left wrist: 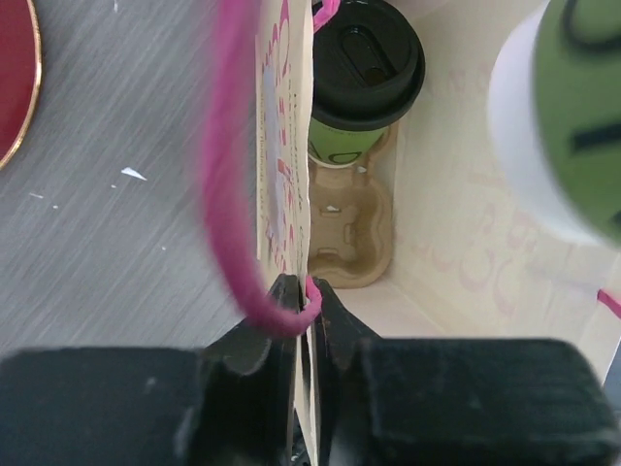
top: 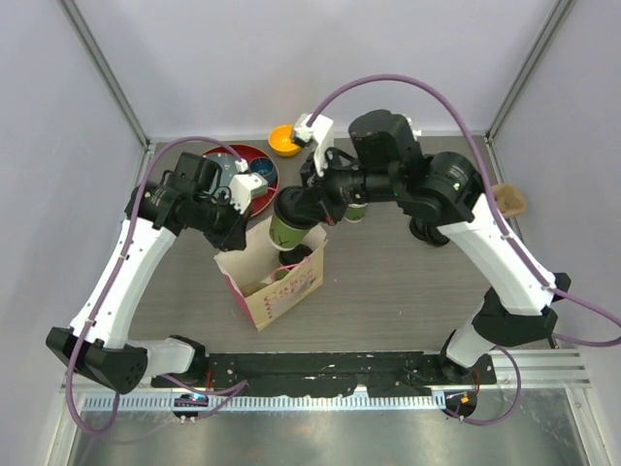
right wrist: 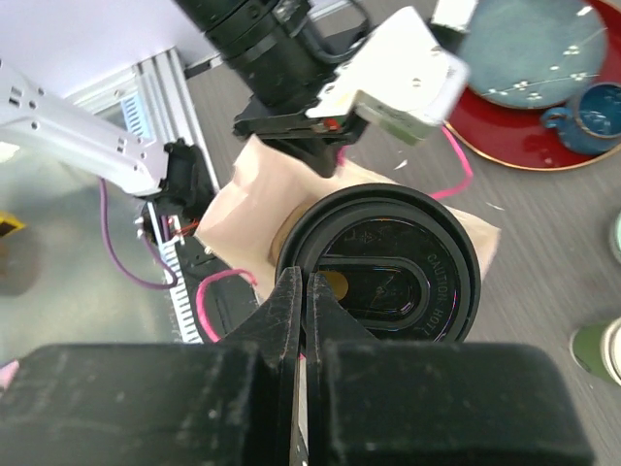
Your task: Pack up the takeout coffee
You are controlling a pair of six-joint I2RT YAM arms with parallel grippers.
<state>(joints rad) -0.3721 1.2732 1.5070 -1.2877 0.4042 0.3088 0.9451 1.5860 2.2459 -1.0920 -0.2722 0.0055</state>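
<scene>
Paper bag [top: 281, 291]: upright left of table centre, towards the front, mouth open
Left gripper [left wrist: 309, 296]: jaws almost together, pinching the bag's left wall at its rim, pink handle [left wrist: 228, 194] against the fingertips
Packed cup [left wrist: 367, 73]: upright inside the bag, lidded, seated in the far pocket of the cardboard carrier [left wrist: 354, 233]
Held cup [top: 289, 225]: tilted over the bag mouth, not seated in the carrier
Right gripper [right wrist: 303, 296]: jaws pressed together on the rim of that cup's black lid [right wrist: 388, 282]

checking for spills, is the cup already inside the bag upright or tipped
Upright: the green paper cup with black plastic lid stands in the brown cardboard carrier.
</scene>
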